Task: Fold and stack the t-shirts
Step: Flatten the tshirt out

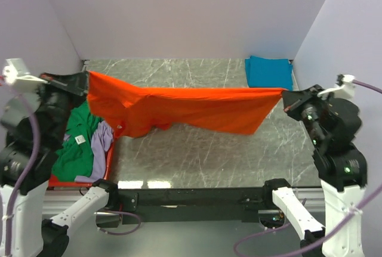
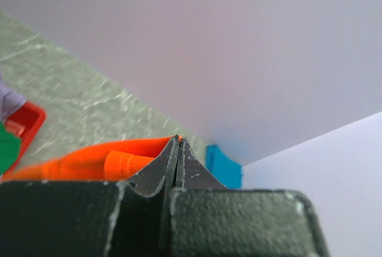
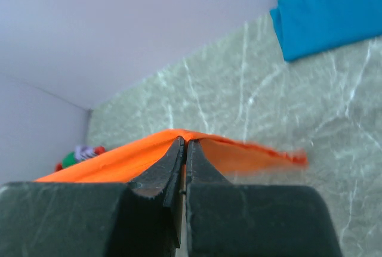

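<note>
A bright orange t-shirt [image 1: 191, 109] hangs stretched between both arms above the marbled table. My left gripper [image 1: 83, 83] is shut on its left end, and orange cloth [image 2: 89, 160] bunches beside the closed fingertips. At the right, my right gripper [image 1: 286, 99] is shut on the other end, with the orange edge [image 3: 149, 149] draped over its tips. A folded teal-blue t-shirt [image 1: 268, 72] lies at the far right corner, also seen as teal-blue cloth [image 3: 328, 12] and a teal sliver [image 2: 224, 166]. Green [image 1: 74, 144] and lavender [image 1: 101, 141] t-shirts lie crumpled in the red tray [image 1: 65, 180].
Pale walls enclose the table on the left, back and right. The red tray's corner [image 2: 24, 123] sits at the table's left edge, under the left arm. A black rail [image 1: 191, 197] runs along the near edge between the arm bases.
</note>
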Motion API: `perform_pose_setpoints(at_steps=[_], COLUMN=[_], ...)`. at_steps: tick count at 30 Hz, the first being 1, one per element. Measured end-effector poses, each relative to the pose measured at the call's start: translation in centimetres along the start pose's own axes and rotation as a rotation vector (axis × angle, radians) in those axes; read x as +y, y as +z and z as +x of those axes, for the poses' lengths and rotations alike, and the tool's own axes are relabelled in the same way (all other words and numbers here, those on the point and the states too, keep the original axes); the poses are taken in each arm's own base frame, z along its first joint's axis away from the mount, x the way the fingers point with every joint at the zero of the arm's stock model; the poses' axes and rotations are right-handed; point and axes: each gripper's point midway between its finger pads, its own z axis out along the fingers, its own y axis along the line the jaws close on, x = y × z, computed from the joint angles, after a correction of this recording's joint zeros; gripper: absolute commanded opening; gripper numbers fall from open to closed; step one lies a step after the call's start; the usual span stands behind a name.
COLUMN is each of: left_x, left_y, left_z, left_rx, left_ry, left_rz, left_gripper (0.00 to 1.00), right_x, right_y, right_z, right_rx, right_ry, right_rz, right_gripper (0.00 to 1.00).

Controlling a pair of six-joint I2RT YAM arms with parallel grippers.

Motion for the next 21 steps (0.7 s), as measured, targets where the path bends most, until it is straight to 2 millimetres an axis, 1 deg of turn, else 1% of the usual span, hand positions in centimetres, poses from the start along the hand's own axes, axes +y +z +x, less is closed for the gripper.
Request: perform_pose_setpoints(at_steps=[1,3,6,7,9,11,13,16,17,18,19,20,21], left_x=[-0.6,-1.8,-2.9,-3.2,-3.6,-4.0,-4.5,-5.0,-5.3,-5.4,-5.3,-5.0,-4.7], left_y=[-0.6,-1.4,-1.6,-1.3,0.0,2.0,5.0,10.4,12.1,15.1,17.0,19.8,21.7], left_z=[-0.9,-2.6,-3.8,-4.0,-4.0,-3.6,-2.8,-1.5,-1.5,-1.0,-0.9,-0.8,-0.9], left_rx=[-0.019,-0.054,-0.092,-0.101,-0.112,-0.120,-0.123,-0.123,-0.128,-0.123,-0.122,-0.111,-0.111], left_ry=[-0.011,-0.032,-0.050,-0.053,-0.051,-0.042,-0.020,0.016,0.023,0.033,0.038,0.045,0.044], left_rz=[0.020,0.057,0.089,0.094,0.088,0.077,0.061,0.033,0.033,0.029,0.029,0.027,0.028], left_gripper=[0.00,0.00,0.00,0.00,0.00,0.00,0.00,0.00,0.00,0.00,0.00,0.00,0.00], right_x=[0.5,1.5,2.8,3.1,3.7,4.2,4.6,4.8,4.9,5.0,5.1,5.0,5.0], right_y=[-1.0,-2.3,-3.1,-3.0,-2.2,-0.4,2.1,6.6,8.4,9.9,11.8,13.8,15.9], right_z=[-0.9,-2.5,-4.4,-4.7,-5.3,-5.5,-5.7,-6.1,-6.2,-6.6,-6.6,-6.8,-6.7], right_rx=[-0.021,-0.063,-0.106,-0.109,-0.109,-0.091,-0.075,-0.051,-0.045,-0.047,-0.035,-0.026,-0.010], right_ry=[0.002,0.007,0.013,0.013,0.014,0.016,0.023,0.048,0.062,0.074,0.088,0.103,0.121], right_rz=[-0.012,-0.042,-0.077,-0.080,-0.089,-0.087,-0.080,-0.071,-0.071,-0.079,-0.084,-0.087,-0.091], right_gripper=[0.00,0.00,0.00,0.00,0.00,0.00,0.00,0.00,0.00,0.00,0.00,0.00,0.00])
